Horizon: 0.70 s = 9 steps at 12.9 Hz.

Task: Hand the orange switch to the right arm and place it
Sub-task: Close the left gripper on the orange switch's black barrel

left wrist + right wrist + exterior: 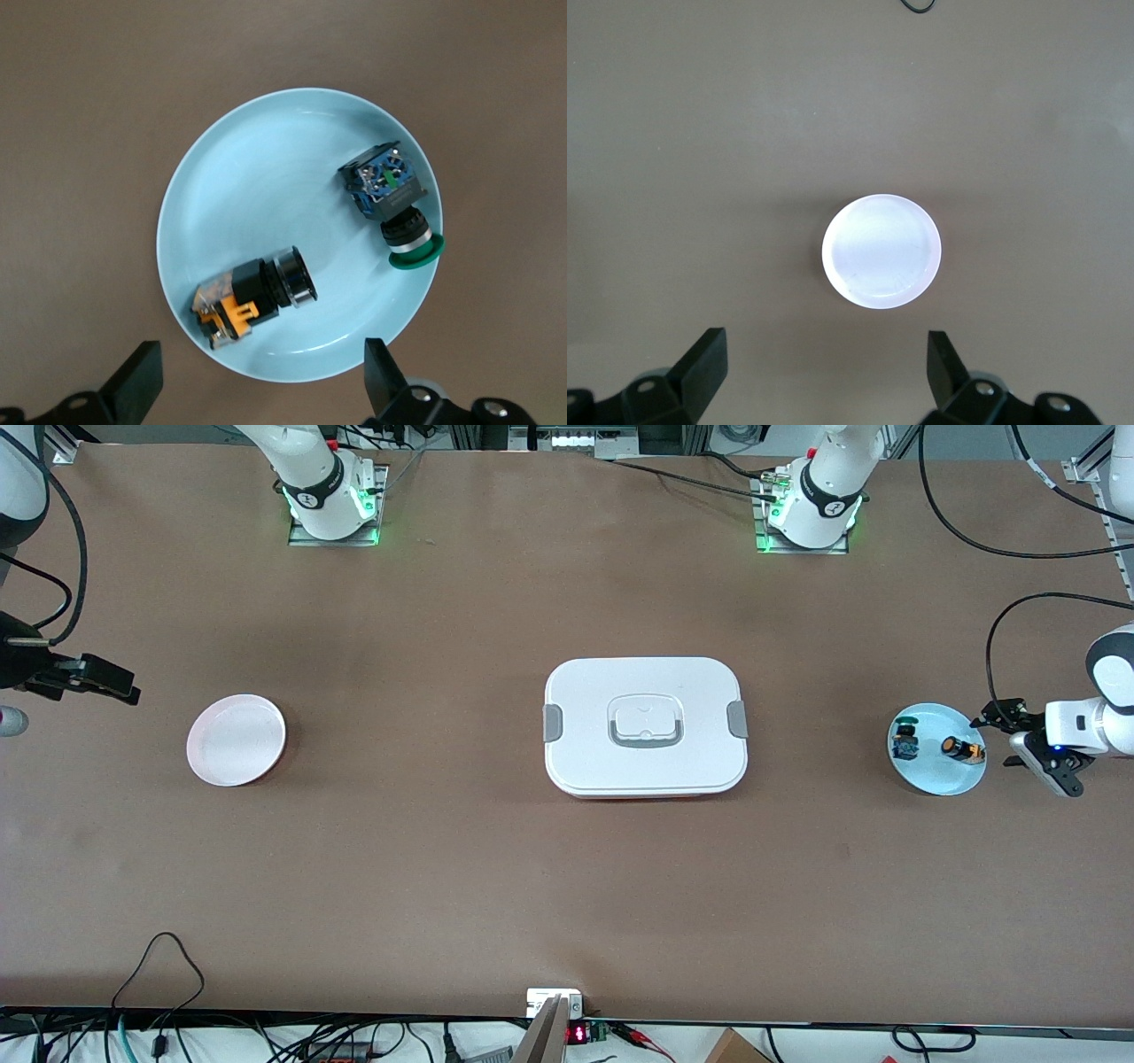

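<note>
The orange switch (964, 749) (248, 297), orange body with a black cylindrical top, lies on its side on a light blue plate (939, 777) (292, 159) toward the left arm's end of the table. My left gripper (1028, 746) (261, 347) hangs open over the plate's rim, beside the orange switch, with nothing between its fingers. My right gripper (131, 688) (824, 341) waits open and empty in the air at the right arm's end of the table, looking down on a pale pink plate (236, 740) (881, 251).
A blue switch with a green top (905, 742) (390, 190) shares the blue plate. A white lidded container (645, 726) with grey clips sits mid-table. Cables run along the table's edges.
</note>
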Each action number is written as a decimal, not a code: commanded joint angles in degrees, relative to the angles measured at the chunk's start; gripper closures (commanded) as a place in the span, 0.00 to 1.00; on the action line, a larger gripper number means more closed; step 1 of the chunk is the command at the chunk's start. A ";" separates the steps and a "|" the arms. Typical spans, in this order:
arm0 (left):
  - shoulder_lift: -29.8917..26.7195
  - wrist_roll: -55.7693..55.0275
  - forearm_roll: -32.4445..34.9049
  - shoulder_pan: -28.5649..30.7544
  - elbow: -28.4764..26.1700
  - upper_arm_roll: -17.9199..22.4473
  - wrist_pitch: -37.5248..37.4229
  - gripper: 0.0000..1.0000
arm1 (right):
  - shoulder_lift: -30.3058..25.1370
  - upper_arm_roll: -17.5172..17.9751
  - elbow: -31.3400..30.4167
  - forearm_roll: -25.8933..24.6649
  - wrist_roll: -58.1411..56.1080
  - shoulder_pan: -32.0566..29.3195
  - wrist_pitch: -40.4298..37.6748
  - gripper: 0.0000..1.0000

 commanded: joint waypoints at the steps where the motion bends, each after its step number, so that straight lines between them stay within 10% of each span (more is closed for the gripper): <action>1: 0.36 -12.71 -0.31 0.08 0.34 -0.31 -2.49 0.00 | -0.51 0.23 0.09 0.83 -0.09 -0.09 -0.87 0.00; 9: 2.82 -15.47 -0.22 -1.94 1.82 -0.66 1.55 0.00 | 1.85 0.23 -0.26 0.04 0.26 0.00 -1.57 0.00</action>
